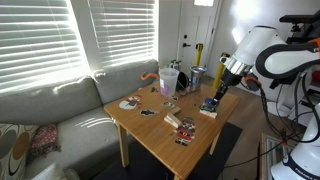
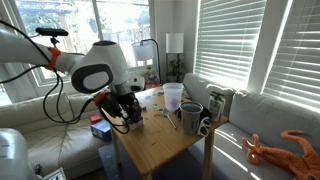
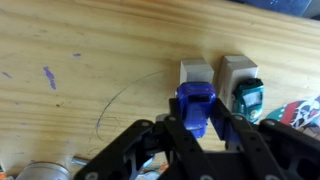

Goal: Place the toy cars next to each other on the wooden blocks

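Fingers (image 3: 228, 130) stand narrow, gripping the blue toy car (image 3: 195, 108), whose front meets a wooden block (image 3: 196, 72). At its 3 o'clock, the dark toy car (image 3: 248, 97) touches the second wooden block (image 3: 238, 68) on the desk (image 3: 90, 60).

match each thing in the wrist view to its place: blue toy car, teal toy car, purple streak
Things:
1. small blue toy car
2. small teal toy car
3. purple streak

Places:
a. on the bare light wooden table, far left
b. held between the jaws
c. at the right-hand pale wooden block

Pairs: 1-b, 2-c, 3-a
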Tool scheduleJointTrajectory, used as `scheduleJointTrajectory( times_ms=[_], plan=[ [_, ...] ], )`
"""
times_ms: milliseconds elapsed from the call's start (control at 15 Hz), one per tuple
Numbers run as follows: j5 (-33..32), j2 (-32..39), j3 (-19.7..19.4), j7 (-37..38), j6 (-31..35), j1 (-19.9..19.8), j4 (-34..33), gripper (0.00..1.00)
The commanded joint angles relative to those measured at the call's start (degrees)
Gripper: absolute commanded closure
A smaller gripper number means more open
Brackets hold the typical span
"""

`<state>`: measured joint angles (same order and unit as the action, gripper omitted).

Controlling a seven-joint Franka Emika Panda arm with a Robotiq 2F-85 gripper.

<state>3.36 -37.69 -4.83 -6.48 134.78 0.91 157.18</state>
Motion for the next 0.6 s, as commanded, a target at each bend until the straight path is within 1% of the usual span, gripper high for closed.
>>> scheduleJointTrajectory(
  times_ms=[0,533],
  plan=[
    [1.7,-0.2,-1.0,-1.2,-0.8,0.8,-0.1,0.90],
    [2.4,0.4,-0.9,-0.9,-1.5,1.0,-0.3,0.90]
  ],
)
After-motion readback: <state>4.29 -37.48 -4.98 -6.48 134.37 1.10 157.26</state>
